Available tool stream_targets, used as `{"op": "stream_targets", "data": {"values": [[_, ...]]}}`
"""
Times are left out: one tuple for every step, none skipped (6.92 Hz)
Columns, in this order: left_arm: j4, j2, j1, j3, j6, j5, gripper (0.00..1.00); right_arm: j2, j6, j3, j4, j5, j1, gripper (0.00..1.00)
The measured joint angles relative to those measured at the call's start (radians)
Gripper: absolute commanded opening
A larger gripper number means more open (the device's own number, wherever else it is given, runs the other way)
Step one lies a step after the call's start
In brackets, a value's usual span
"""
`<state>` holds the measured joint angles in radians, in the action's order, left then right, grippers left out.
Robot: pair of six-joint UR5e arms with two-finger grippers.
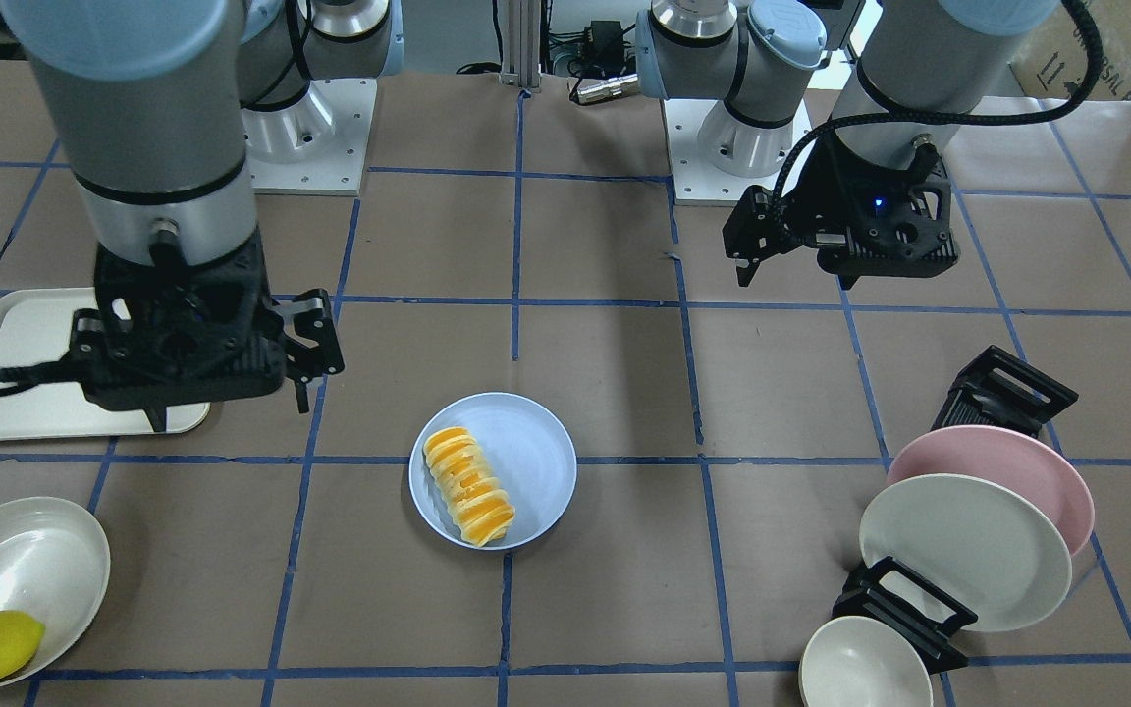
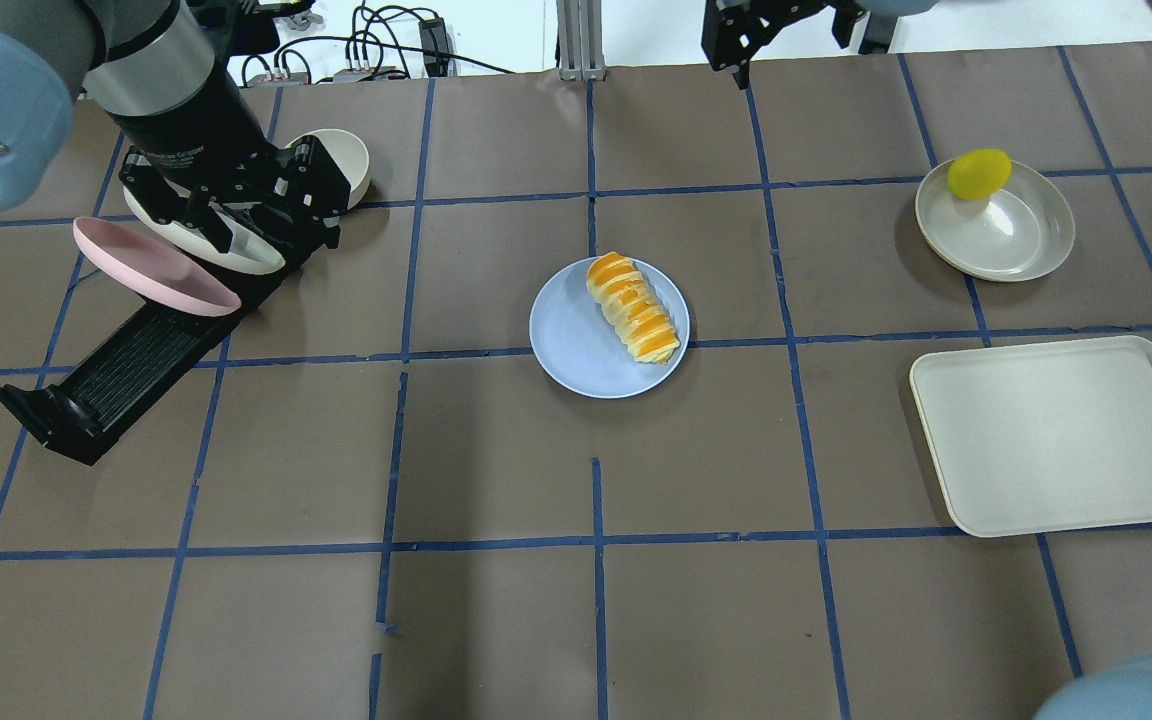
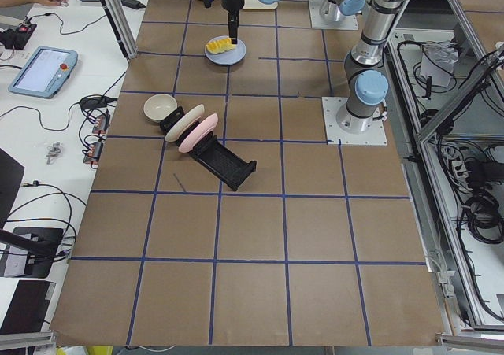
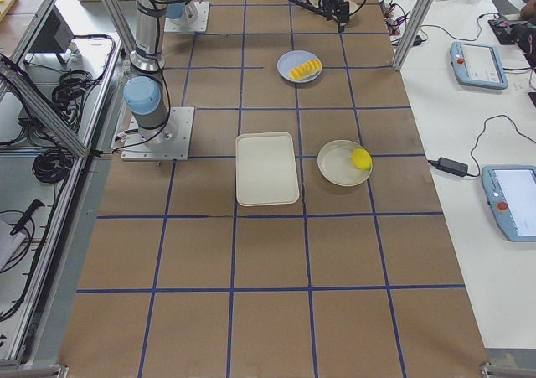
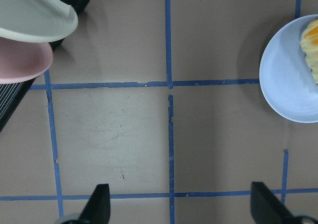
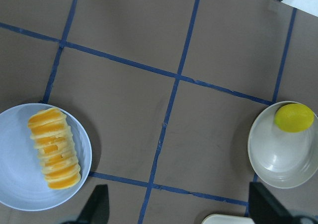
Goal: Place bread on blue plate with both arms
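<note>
The bread point(image 1: 470, 486) lies on the blue plate point(image 1: 531, 447) at the table's middle, along one side of the plate. It also shows in the overhead view point(image 2: 633, 307) on the plate point(image 2: 576, 350) and in the right wrist view point(image 6: 53, 147). My right gripper point(image 1: 312, 342) hangs open and empty above the table beside the tray, apart from the plate. My left gripper point(image 1: 752, 244) is open and empty, raised near its base. In the left wrist view the plate's edge point(image 5: 285, 80) sits at the right, and the fingertips point(image 5: 99, 204) stand wide apart.
A black dish rack point(image 2: 126, 365) holds a pink plate point(image 2: 151, 268) and a cream plate point(image 1: 963, 550), with a cream bowl point(image 1: 865, 668) beside it. A cream tray point(image 2: 1061, 430) and a bowl point(image 2: 1001, 225) holding a yellow lemon point(image 2: 979, 173) lie on my right side.
</note>
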<state>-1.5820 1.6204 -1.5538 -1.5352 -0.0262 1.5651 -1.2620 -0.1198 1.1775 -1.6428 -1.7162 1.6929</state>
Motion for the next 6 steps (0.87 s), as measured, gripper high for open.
{"op": "stream_targets", "data": {"values": [[0.000,0.001,0.001,0.000,0.000,0.000,1.00,-0.041,0.040,-0.001,0.099,0.038,-0.046,1.00],[0.000,0.002,0.001,-0.003,0.000,-0.001,1.00,-0.075,0.046,0.001,0.213,0.055,-0.103,0.99],[0.000,0.002,0.001,-0.006,0.000,-0.004,1.00,-0.092,0.042,0.000,0.300,0.059,-0.152,0.99],[0.001,0.003,0.001,-0.012,-0.001,-0.011,1.00,-0.100,0.045,-0.007,0.346,0.062,-0.180,0.99],[0.004,0.007,0.001,-0.020,-0.003,-0.016,1.00,-0.105,0.054,-0.017,0.367,0.080,-0.188,0.98],[0.012,0.022,0.000,-0.017,-0.003,-0.021,1.00,-0.109,0.064,-0.018,0.389,0.108,-0.187,0.98]]}}
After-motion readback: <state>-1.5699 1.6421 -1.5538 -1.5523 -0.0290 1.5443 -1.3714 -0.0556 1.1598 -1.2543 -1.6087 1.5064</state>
